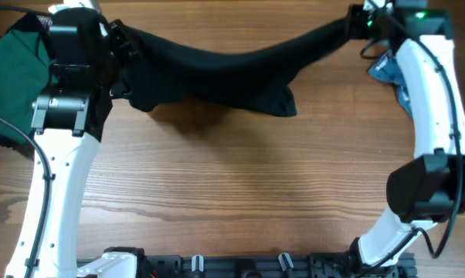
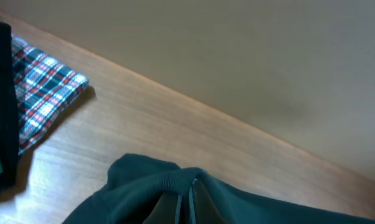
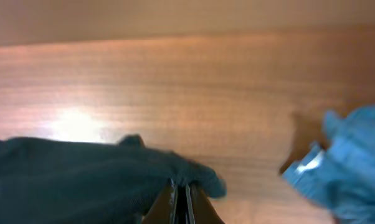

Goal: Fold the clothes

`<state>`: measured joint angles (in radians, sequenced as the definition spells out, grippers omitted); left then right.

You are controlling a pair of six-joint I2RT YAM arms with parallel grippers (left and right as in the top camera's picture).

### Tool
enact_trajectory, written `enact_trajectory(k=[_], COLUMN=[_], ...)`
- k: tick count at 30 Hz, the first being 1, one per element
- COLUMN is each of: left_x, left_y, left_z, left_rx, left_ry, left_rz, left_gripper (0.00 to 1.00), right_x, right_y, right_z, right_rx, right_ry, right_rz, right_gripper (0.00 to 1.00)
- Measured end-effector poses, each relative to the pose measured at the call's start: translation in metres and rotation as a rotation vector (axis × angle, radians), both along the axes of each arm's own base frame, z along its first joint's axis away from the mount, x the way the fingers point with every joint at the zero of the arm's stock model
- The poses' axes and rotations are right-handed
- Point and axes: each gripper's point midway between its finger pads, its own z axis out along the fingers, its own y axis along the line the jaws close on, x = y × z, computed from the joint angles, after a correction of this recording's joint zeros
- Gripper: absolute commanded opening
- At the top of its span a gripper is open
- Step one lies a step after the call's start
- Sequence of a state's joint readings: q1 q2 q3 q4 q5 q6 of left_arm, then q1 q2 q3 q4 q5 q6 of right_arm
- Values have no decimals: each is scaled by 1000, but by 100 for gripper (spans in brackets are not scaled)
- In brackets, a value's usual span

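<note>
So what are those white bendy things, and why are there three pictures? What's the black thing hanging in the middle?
The white bendy things are two robot arms. Each ends in a small hand with two fingers. The big picture looks down from above the wooden table. The other two come from little cameras sitting on each arm's wrist, so they look past that arm's own fingers.

The black thing is a shirt. The left hand pinches one end and the right hand pinches the other, both shut tight, so the shirt hangs stretched between them with its middle sagging toward the table.

Other clothes wait nearby: a green garment by the left arm, a blue one by the right arm, and a checked cloth that the left wrist camera sees best.
</note>
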<state>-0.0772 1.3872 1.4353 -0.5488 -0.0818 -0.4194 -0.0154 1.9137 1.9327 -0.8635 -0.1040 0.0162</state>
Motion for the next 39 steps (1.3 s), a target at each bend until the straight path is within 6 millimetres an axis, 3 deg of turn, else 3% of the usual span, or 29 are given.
enact_trajectory(k=[5,8,11,14,17,19,20,21,22,23,31,34,36,39], left_x=[1,3,1,-2,-6,-8,-9,-10,-11,-12,-14,-16,-17,-19], left_y=[0,0,0,1,1,1,1,1,1,1,1,1,1,1], left_z=[16,48,88,111,120,116,113,110,106,105,98,93,91,85], left_rx=[-3,-8,-15,-18,-19,-18,-18,-17,-16,-15,-14,-12,-12,-10], left_ry=[-36,-105,-195,-244,-260,-241,-230,-215,-200,-194,-164,-144,-133,-108], left_rz=[1,1,1,1,2,1,0,0,0,0,-3,-3,-3,-3], left_gripper=[4,4,4,4,4,4,4,4,4,4,4,4,4,4], right_x=[-9,-21,-40,-63,-82,-89,-92,-94,-94,-93,-75,-70,-70,-75], right_y=[-14,-29,-44,-49,-42,-36,-33,-31,-27,-24,32,64,95,128], right_z=[48,72,112,152,185,189,183,171,156,146,26,-18,-54,-82], right_rx=[-17,-20,-28,-36,-23,-3,11,29,56,77,379,467,514,531], right_ry=[-85,-127,-214,-303,-380,-381,-353,-302,-245,-208,171,291,393,476], right_rz=[-11,-41,-77,-93,-69,-45,-39,-34,-25,-14,198,287,351,415], right_gripper=[4,4,4,4,4,5,17,41,56,59,71,71,71,71])
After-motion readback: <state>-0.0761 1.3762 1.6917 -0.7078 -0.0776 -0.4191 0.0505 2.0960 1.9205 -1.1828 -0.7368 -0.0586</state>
